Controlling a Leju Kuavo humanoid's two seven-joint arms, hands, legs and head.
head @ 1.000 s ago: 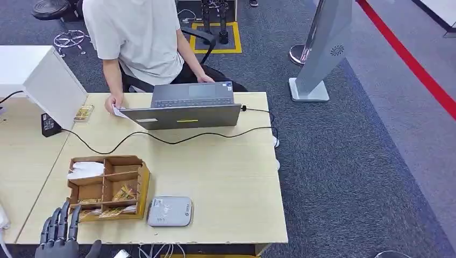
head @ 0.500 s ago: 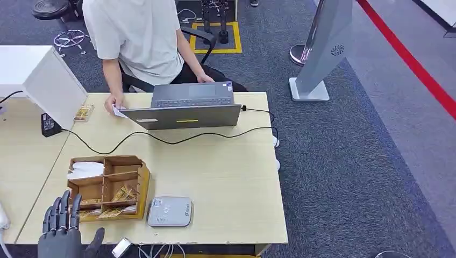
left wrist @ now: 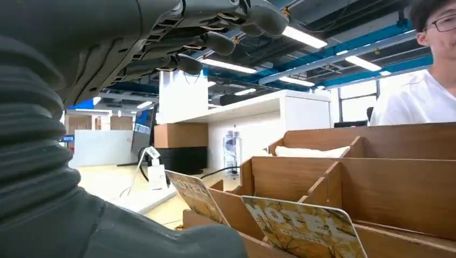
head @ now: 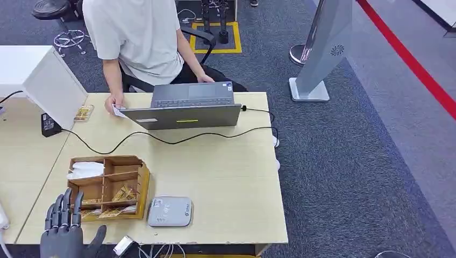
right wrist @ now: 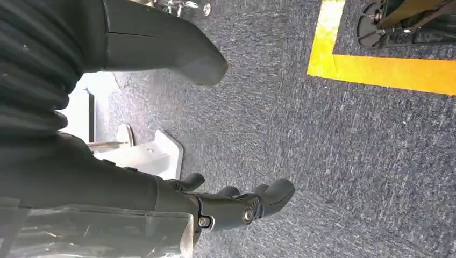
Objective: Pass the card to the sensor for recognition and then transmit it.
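Robot hand (head: pixel 63 232) cropped at frame edge

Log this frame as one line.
left hand: open, nearing card tray | cards: in tray | sensor: untouched | right hand: hanging, empty

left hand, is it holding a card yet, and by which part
Nothing is held. The left hand hovers open, fingers spread, short of the cards in the wooden organizer.
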